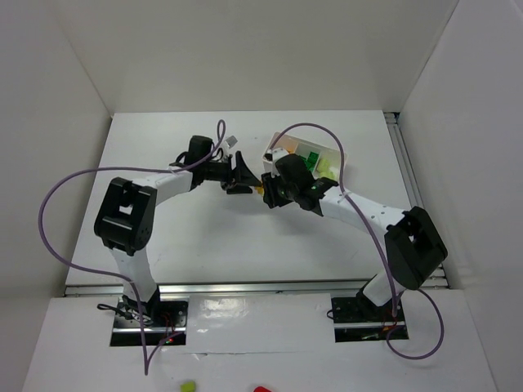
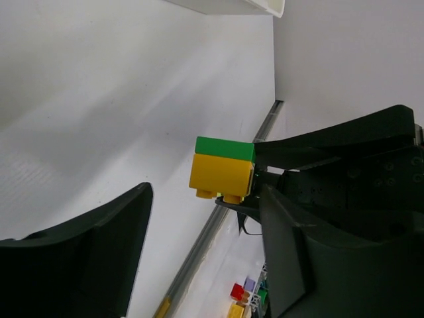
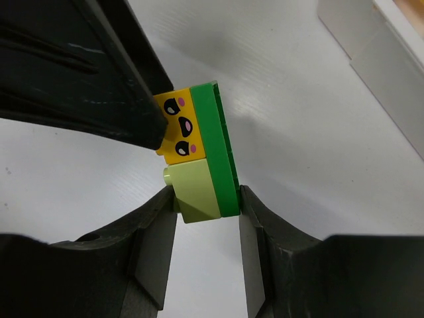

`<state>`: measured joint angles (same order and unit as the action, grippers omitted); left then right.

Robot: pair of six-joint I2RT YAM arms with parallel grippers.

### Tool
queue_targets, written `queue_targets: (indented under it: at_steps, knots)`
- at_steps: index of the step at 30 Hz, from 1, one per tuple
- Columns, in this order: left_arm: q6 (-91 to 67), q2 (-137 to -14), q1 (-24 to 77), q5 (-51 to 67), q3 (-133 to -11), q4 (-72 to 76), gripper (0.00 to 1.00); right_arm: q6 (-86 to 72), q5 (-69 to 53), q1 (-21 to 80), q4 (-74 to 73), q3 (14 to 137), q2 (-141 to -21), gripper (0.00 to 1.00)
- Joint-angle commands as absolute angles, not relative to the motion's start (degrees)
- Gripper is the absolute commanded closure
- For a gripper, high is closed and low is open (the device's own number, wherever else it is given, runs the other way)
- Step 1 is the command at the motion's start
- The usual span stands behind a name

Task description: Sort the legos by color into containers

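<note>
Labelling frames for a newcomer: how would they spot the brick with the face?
Beside the white tray, the right gripper pinches a brick stack. On its green plate, the face brick is orange-yellow; its neighbour is plain pale-green.

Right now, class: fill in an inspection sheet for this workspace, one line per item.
Surface: white table.
Job's things: stack of green, yellow and pale green bricks, held between the arms; tray holds orange, green and pale bricks.
Clutter: small coloured bits in front of the bases.
Grippers: right gripper shut on the stack; left gripper open around its yellow end.
Cables: purple cables loop off both arms, one over the tray.
Surroundings: white walls.
</note>
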<state>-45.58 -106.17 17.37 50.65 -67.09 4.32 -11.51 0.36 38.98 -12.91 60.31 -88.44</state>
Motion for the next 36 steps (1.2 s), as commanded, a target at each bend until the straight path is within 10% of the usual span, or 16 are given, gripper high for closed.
queue_targets:
  at_steps: [1, 7, 17, 36]
  knots:
    - [-47.10, -107.67, 18.02, 53.78, -69.60, 8.87, 0.27, -11.87, -0.26, 39.38, -11.60, 60.12, -85.87, 0.73]
    - [-49.22, -110.21, 18.54, 55.63, -71.54, 10.99, 0.32, -11.87, -0.26, 39.38, -11.60, 60.12, -85.87, 0.73]
    - [-50.45, -110.83, 19.07, 57.30, -72.60, 11.08, 1.00, -13.00, 2.10, 39.38, -11.08, 60.12, -84.65, 0.73]
    - [-36.20, -104.95, 11.08, 57.67, -67.95, -4.92, 1.00, -13.10, -2.64, 35.24, -10.81, 60.28, -88.49, 0.76]
